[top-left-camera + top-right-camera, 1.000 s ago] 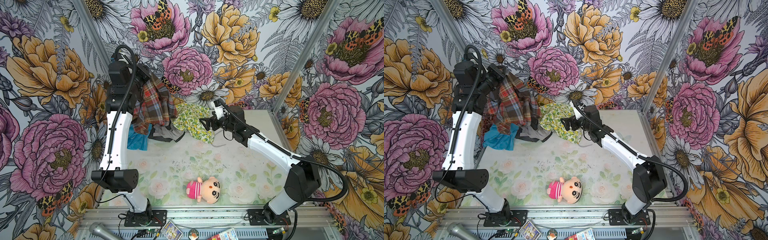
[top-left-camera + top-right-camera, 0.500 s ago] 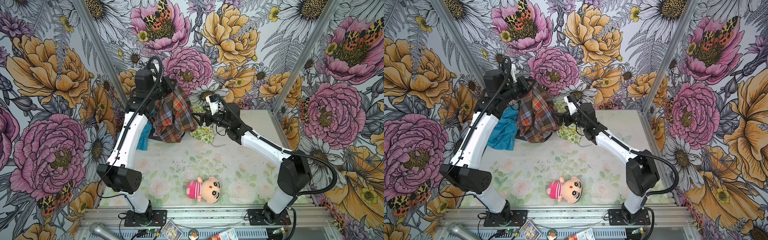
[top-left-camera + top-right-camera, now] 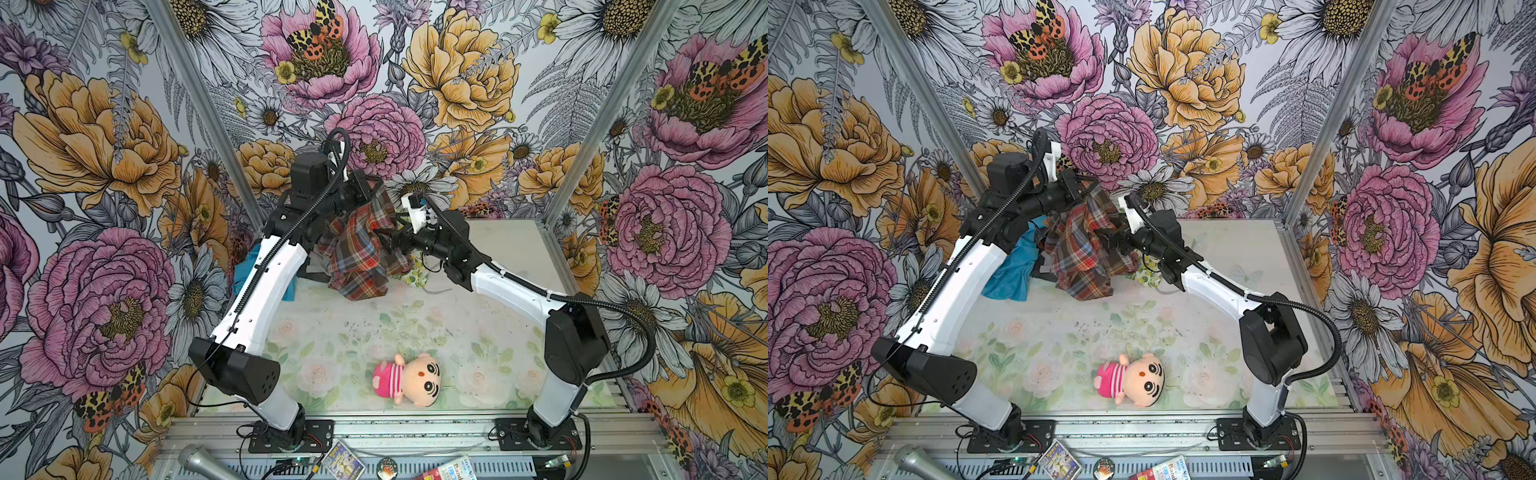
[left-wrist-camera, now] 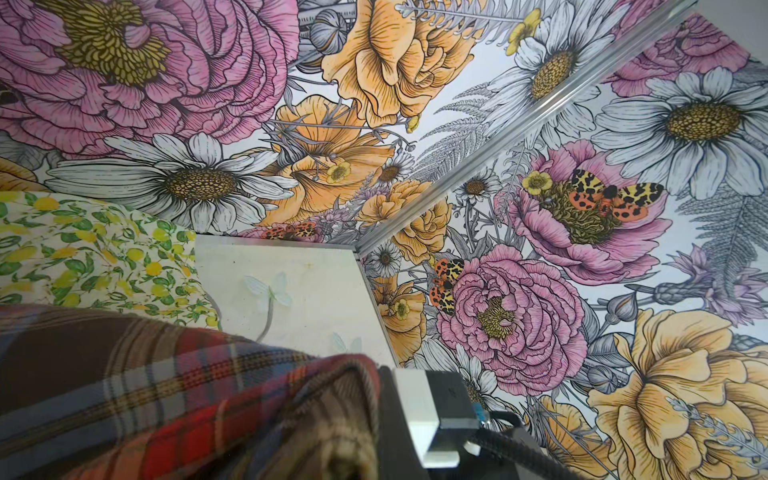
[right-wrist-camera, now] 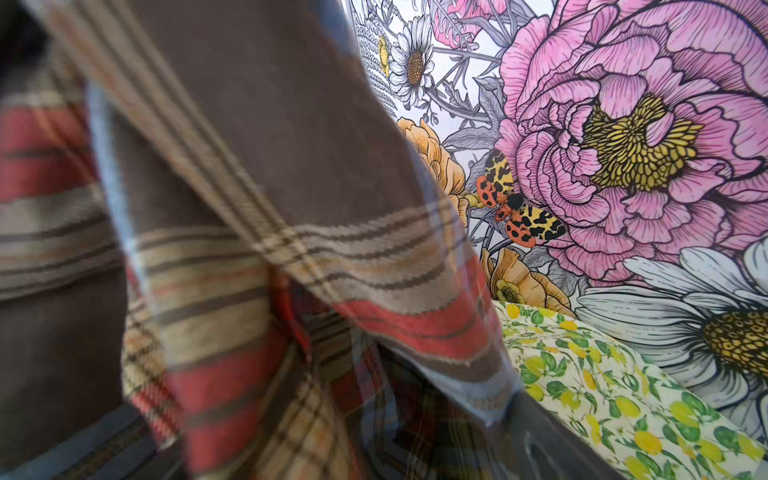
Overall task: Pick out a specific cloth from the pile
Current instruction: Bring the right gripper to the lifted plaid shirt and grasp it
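Left pincer clamped fully shut on the bunched top of the cloth, holding it raised near the back wall. The plaid cloth hangs straight down from it, long axis vertical, gathered end up, loose folds fanning out below, lower hem down at the counter; contact there can't be told. Right pincer at the cloth's mid-height on its right edge, jaws spread wide, holding nothing; whether the tips touch the fabric can't be told. In the right wrist view the plaid fills most of the frame, blurred, very close. The pile sits behind and to both sides of the hanging cloth: turquoise piece on the left, partly hidden by the left arm, a dark grey piece just beside it, and the lemon-print piece on the right under the right wrist. The hanging plaid blocks the middle of the pile in both top views. Plush doll lies well apart at the counter's front. Microphone on the front rail.
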### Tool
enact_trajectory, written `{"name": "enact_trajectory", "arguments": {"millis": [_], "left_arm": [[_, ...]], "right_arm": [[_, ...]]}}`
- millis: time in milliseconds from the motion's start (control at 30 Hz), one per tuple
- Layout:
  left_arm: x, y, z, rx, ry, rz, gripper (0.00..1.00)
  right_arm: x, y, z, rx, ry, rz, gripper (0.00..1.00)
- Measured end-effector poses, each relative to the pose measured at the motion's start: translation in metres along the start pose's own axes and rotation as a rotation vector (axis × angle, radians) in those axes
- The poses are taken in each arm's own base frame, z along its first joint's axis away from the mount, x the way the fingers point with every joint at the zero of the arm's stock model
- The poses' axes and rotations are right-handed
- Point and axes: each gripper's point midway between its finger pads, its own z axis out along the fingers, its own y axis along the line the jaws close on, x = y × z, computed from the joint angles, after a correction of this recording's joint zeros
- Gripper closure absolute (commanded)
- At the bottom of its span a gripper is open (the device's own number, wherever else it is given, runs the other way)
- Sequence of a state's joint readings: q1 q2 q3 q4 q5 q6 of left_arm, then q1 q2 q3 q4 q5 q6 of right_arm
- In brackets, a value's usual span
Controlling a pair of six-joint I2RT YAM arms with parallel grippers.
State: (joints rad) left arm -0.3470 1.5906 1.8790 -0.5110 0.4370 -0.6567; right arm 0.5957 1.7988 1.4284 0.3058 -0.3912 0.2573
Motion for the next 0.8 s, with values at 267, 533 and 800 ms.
{"name": "enact_trajectory", "arguments": {"millis": [267, 533, 800], "left_arm": [[0.026, -0.019, -0.004, 0.055, 0.063, 0.012, 1.00], [0.033, -0.027, -0.018, 0.072, 0.067, 0.012, 1.00], [0.036, -0.031, -0.037, 0.082, 0.049, 0.017, 1.00]], "right_arm": [[0.001, 0.014, 0.017, -0.043, -0.028, -0.018, 0.01], [-0.013, 0.014, 0.025, -0.019, -0.120, -0.007, 0.77], [-0.033, 0.017, 0.024, -0.007, -0.188, 0.008, 1.00]]}}
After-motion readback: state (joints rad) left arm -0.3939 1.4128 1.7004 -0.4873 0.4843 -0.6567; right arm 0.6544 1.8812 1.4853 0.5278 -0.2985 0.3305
